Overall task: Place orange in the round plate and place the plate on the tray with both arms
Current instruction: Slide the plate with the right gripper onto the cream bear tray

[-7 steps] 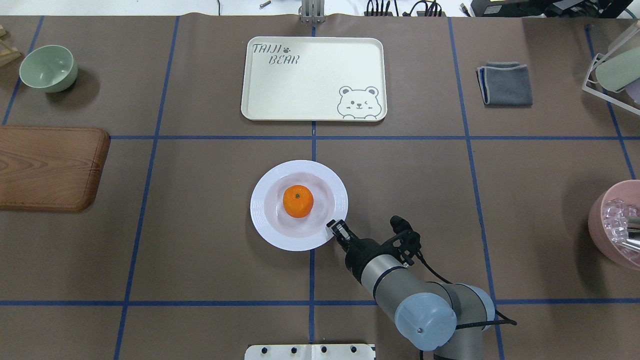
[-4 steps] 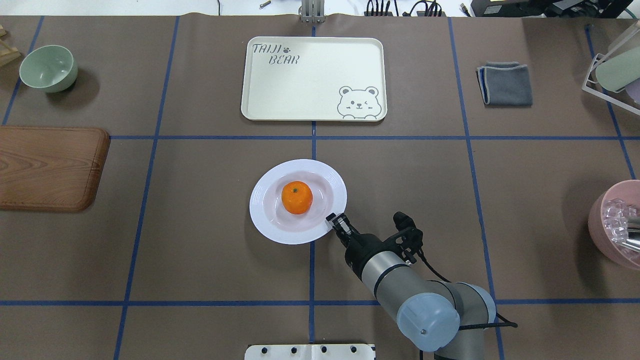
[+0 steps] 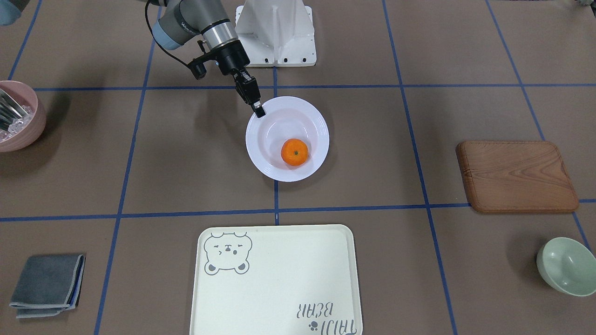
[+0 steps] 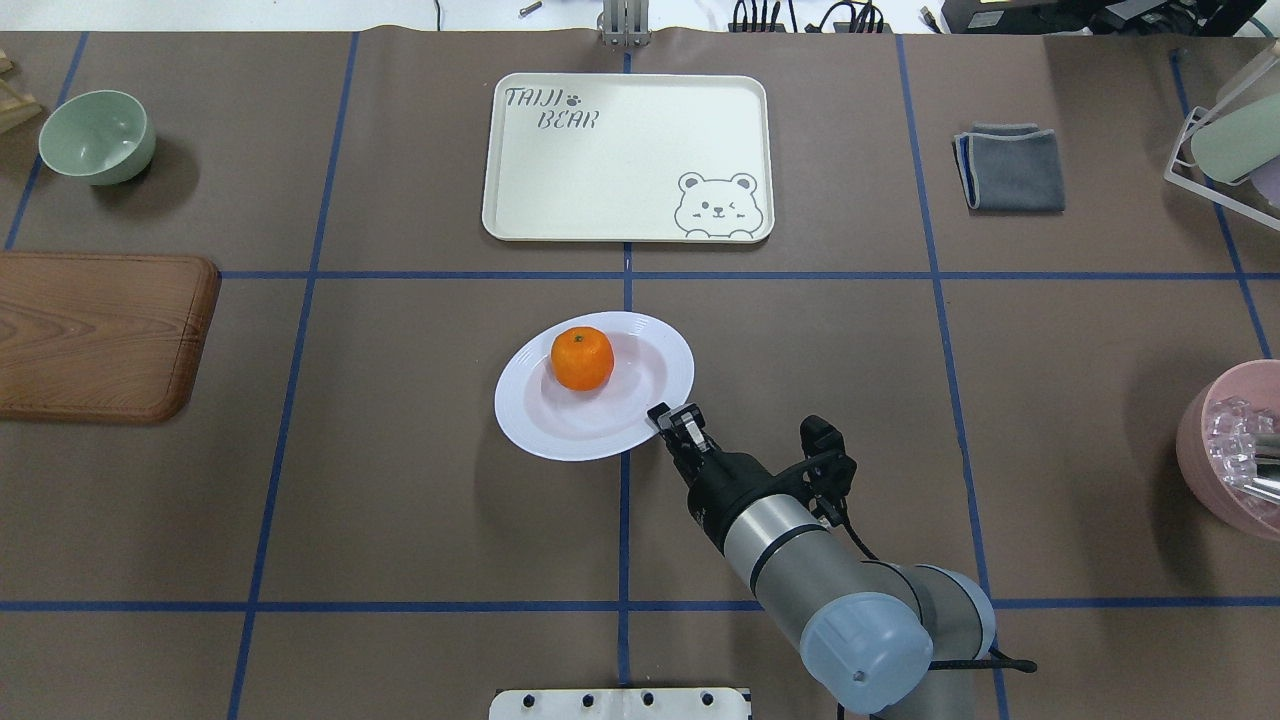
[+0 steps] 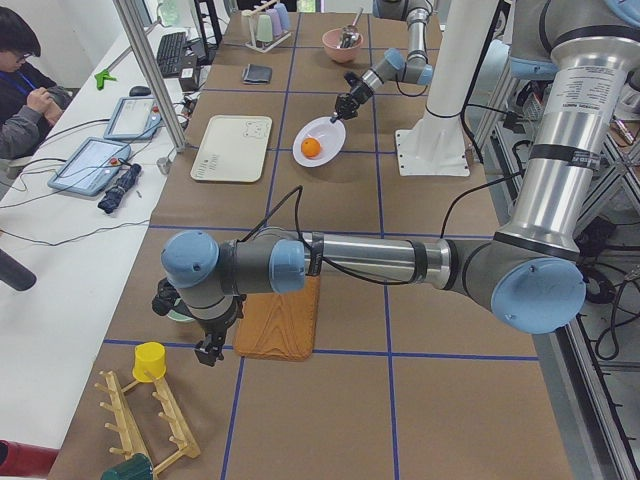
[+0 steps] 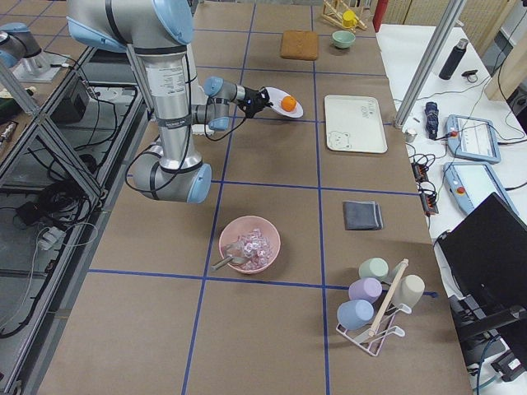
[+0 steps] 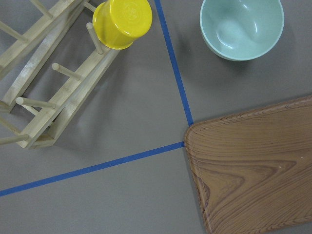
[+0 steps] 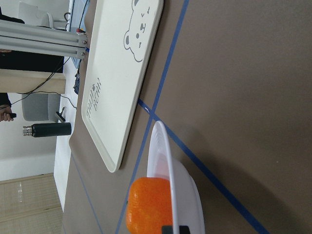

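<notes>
R gripper (image 4: 672,418) is pinched shut on the round plate (image 4: 575,432) rim. It's a one-sided grip, on the edge facing away from the tray (image 4: 620,160). Plate looks tipped, gripped edge up and tray-side edge low. The orange (image 4: 582,358) is in the plate, against its tray-side wall, i.e. the downhill side.

Geometry that matters: the tray lies straight ahead of the R gripper, beyond the plate, well apart, w/ one blue tape line (image 4: 800,275) between. Tray long axis runs parallel to that line. Plate is roughly lined up w/ the middle of the tray's near long edge. So imo you need a straight carry toward the tray, no real sideways component.

L gripper (image 5: 207,345) is well off to the tray's left, by the wooden board (image 4: 100,335) and green bowl (image 4: 97,135). Its wrist cam shows only those plus a yellow cup (image 7: 122,22) on a peg rack (image 7: 68,95). It's open.

R arm is the only one near. Task wants both arms, but R carries the plate to the tray alone and L stays off it. Risk: more tilt and the orange goes over the tray-side rim.
</notes>
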You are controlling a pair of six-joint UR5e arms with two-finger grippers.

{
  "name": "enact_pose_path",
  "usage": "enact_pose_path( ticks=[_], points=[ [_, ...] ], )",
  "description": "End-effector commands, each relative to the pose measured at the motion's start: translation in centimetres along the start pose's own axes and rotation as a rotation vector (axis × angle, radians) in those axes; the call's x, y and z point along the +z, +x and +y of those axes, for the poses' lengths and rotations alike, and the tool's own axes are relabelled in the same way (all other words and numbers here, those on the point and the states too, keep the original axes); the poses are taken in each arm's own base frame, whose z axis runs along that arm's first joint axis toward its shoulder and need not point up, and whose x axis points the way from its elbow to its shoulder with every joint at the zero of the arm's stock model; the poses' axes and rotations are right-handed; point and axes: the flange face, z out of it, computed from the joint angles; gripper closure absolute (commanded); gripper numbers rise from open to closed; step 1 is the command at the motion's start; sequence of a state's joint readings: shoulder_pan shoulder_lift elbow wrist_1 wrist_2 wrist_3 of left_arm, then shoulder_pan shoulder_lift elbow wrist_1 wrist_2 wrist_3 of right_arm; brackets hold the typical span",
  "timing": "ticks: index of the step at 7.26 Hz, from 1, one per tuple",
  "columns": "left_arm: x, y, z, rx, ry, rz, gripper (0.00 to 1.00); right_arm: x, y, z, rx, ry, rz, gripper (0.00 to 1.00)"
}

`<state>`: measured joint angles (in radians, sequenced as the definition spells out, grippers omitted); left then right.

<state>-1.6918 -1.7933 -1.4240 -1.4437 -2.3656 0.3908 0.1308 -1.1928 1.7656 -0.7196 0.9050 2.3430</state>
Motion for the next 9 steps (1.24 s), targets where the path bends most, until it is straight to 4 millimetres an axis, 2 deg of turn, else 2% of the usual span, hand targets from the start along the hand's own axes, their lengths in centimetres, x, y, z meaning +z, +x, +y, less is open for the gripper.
enact_pose_path(
  ticks=[1, 2, 3, 4, 5, 6, 9],
  points=[
    [0.2, 0.0, 0.2, -0.065, -0.001, 0.000, 0.02, -0.8, -2.7, -0.6, 0.060, -0.012, -0.052, 1.00],
    [0.5, 0.2, 1.4, -0.114, 0.004, 0.000, 0.02, -0.8, -5.5, -0.8, 0.090, -0.015, -0.097, 1.00],
    [-0.2, 1.5, 2.6, -0.138, 0.022, -0.006, 0.02, -0.1, -7.8, -1.9, 0.095, 0.006, -0.129, 1.00],
    [-0.7, 2.6, 4.1, -0.142, 0.034, -0.012, 0.02, 0.6, -9.3, -3.4, 0.092, 0.035, -0.149, 1.00],
    [-0.9, 2.8, 4.4, -0.141, 0.037, -0.013, 0.02, 1.6, -9.7, -4.8, 0.090, 0.064, -0.155, 1.00],
    [-0.8, 2.8, 4.4, -0.140, 0.037, -0.012, 0.02, 3.7, -9.3, -5.9, 0.075, 0.106, -0.147, 1.00],
    [-0.9, 2.9, 4.3, -0.139, 0.038, -0.012, 0.02, 15.4, -12.4, -7.8, 0.078, 0.315, -0.112, 1.00]
  ],
)
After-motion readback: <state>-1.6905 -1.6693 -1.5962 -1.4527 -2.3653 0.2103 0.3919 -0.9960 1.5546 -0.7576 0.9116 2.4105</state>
